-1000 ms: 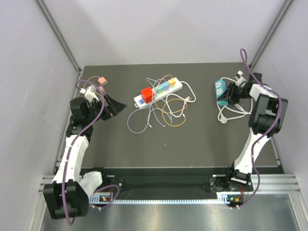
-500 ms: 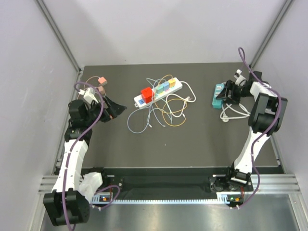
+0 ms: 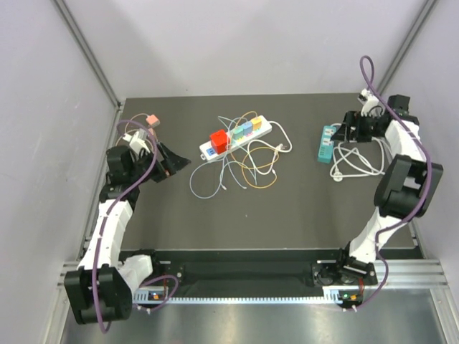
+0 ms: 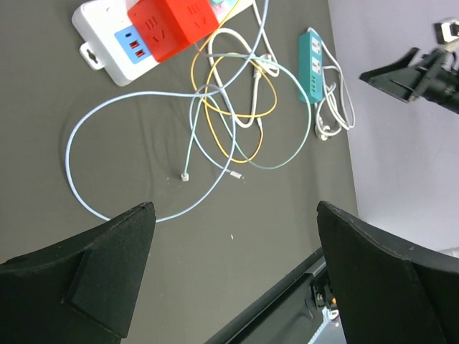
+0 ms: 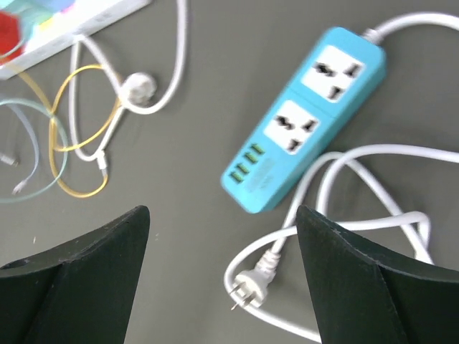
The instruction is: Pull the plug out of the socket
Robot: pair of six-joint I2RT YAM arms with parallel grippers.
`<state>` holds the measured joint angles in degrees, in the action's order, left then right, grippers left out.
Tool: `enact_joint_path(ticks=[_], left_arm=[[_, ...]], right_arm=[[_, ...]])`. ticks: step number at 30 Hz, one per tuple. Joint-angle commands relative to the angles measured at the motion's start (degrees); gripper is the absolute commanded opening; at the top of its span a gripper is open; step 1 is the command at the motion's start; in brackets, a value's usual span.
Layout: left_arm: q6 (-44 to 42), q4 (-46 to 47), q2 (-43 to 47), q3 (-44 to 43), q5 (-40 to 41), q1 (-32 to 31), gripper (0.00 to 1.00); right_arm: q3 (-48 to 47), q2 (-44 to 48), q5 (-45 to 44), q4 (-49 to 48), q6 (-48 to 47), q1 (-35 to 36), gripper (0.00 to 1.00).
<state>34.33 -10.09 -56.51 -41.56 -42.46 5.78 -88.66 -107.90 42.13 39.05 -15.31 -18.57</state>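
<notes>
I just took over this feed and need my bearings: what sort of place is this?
Probably a lab test cell: a dark table boxed in by plain white walls on metal framing, with a white power strip, a blue power strip and loose cables laid out.

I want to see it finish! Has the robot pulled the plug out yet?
Nothing looks done: the red plug sits in the white power strip. Nothing is in hand: left fingers and right fingers are open, empty. Still to do: grab and pull that plug.
</notes>
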Motion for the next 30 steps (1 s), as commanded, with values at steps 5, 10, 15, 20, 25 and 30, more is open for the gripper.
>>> enact_joint_path(ticks=[5,10,15,20,25,30], left_arm=[[-7.77,2.71,-3.51,-4.04,6.84,-4.18,0.99],[-17.24,1.30,-10.78,-9.05,20.28,-12.71,0.99],[-19.30,-3.88,-20.90,-18.98,29.00,-16.76,0.99],[-13.94,-9.67,-30.84,-30.12,34.80,-21.32,0.97],[-19.36,-13.19,-39.62,-38.67,37.97,-24.33,0.96],[-32.44,-19.70,-45.08,-47.11,37.98,-24.33,0.93]], right_arm=[[10.78,13.84,16.03,3.40,-17.28,1.60,0.82],[19.30,25.86,25.62,1.30,-21.60,6.51,0.82],[22.30,33.71,23.53,-1.25,-18.27,13.81,0.82],[32.93,40.83,21.78,-15.22,-7.81,15.40,0.85],[37.07,43.38,21.94,-18.03,-7.20,13.13,0.86],[37.42,43.65,24.05,-18.04,-7.19,11.71,0.87]])
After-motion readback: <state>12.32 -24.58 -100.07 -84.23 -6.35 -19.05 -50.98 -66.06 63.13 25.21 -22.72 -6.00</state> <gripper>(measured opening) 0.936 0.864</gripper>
